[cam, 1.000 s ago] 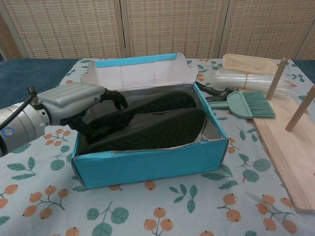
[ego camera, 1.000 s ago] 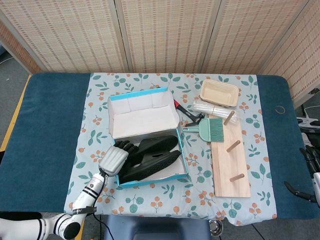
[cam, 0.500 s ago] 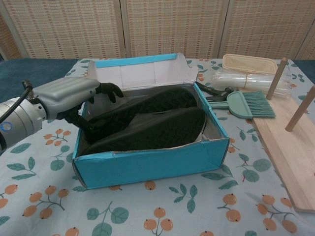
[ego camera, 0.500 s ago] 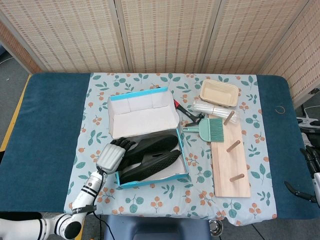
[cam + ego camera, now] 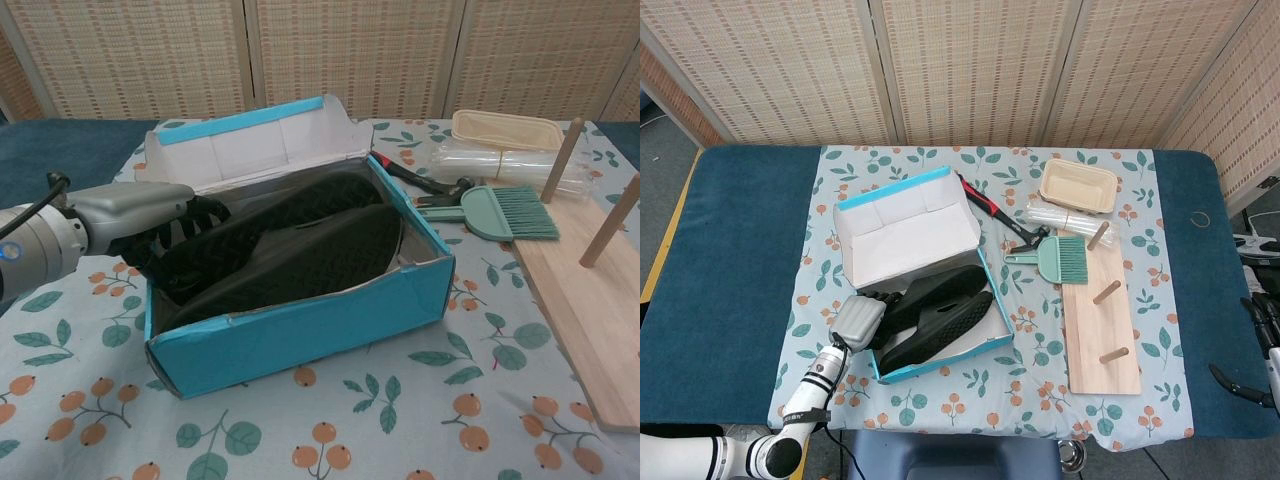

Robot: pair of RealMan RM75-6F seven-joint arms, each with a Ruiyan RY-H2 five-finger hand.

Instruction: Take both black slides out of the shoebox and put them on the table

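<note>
Both black slides [image 5: 290, 255] lie side by side inside the blue shoebox [image 5: 300, 325], toes pointing toward the box's right end, so neither one has come out yet. The box sits slightly askew on the flowered cloth [image 5: 940, 400] toward the left half of the table, its lid standing open toward the far edge. The left hand [image 5: 150, 215] reaches over the box's left wall, its dark fingers [image 5: 195, 215] curled down around the heel end of the slide nearer the lid. It looks to me like a grip on that heel, though from the chest view I cannot tell how firmly it has closed. So I'd say the job is at its first step: getting hold of the first slide. Next, the hand needs to lift the heel clear of the cardboard wall without dragging the light box along, then carry the slide out to bare cloth by the left edge of the table. The right hand [image 5: 1262, 322] hangs off the right edge of the table, well apart from everything; I cannot tell how its fingers lie. To the right of the box lie a green brush [image 5: 1058, 258], a wooden peg board [image 5: 1100, 325], a beige tray [image 5: 1078, 186] and a red-handled tool [image 5: 992, 212].
</note>
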